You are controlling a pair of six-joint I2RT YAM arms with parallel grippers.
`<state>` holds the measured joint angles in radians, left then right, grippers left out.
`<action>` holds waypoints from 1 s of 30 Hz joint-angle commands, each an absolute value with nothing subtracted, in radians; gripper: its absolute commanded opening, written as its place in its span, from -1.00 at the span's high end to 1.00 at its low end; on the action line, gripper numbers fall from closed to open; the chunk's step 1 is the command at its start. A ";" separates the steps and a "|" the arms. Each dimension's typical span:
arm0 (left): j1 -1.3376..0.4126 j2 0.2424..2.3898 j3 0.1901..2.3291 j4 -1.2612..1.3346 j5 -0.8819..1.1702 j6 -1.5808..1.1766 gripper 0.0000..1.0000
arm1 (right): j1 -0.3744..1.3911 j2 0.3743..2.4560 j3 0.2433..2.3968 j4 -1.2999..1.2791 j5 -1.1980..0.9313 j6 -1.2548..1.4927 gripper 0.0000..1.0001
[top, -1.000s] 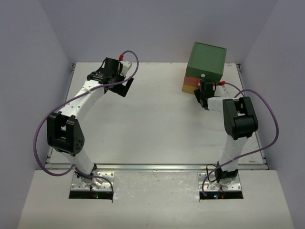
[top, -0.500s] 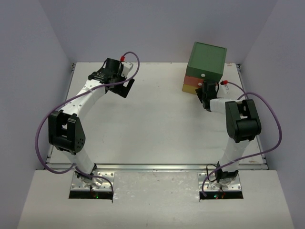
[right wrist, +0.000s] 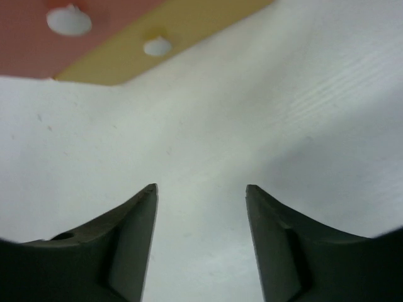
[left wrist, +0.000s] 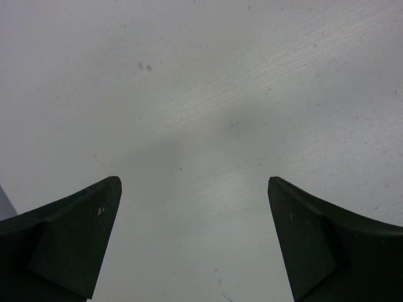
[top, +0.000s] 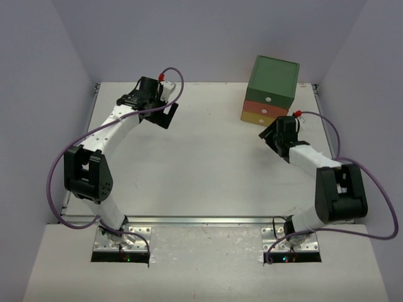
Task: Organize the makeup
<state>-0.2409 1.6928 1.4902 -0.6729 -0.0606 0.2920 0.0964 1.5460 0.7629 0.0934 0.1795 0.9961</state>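
No makeup shows in any view. The tabletop (top: 208, 163) carries only the drawer box (top: 272, 80), its orange drawer (top: 267, 106) and yellow drawer (top: 259, 117) pushed flush. I judge the sorting done or nearly so, with the pieces probably shut inside, though I cannot confirm that or say how they look. The right claw (right wrist: 201, 187) hangs just before the drawers, spread and pinching nothing. The left claw (left wrist: 194, 182) stands wide apart over bare tabletop.

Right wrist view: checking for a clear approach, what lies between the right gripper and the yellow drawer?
Only bare white table; the right gripper and yellow drawer have nothing between them, as the right wrist view shows.
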 commanded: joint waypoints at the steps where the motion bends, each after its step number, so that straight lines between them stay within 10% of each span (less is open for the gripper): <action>1: -0.229 1.673 1.491 -0.633 -0.042 0.246 -1.00 | 0.075 1.296 0.610 -0.084 0.274 0.694 -0.39; 7: -0.229 1.598 1.345 -0.562 -0.082 0.238 -1.00 | -0.064 1.092 0.483 -0.203 0.270 0.560 -0.76; 30: -0.199 1.511 1.031 -0.360 -0.186 0.182 -1.00 | -0.097 0.864 0.427 -0.320 0.422 0.787 -0.88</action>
<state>-0.2127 1.5108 1.0039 -0.4118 -0.1824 0.2056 -0.0959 0.9020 0.4053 -0.3255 0.3824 0.7330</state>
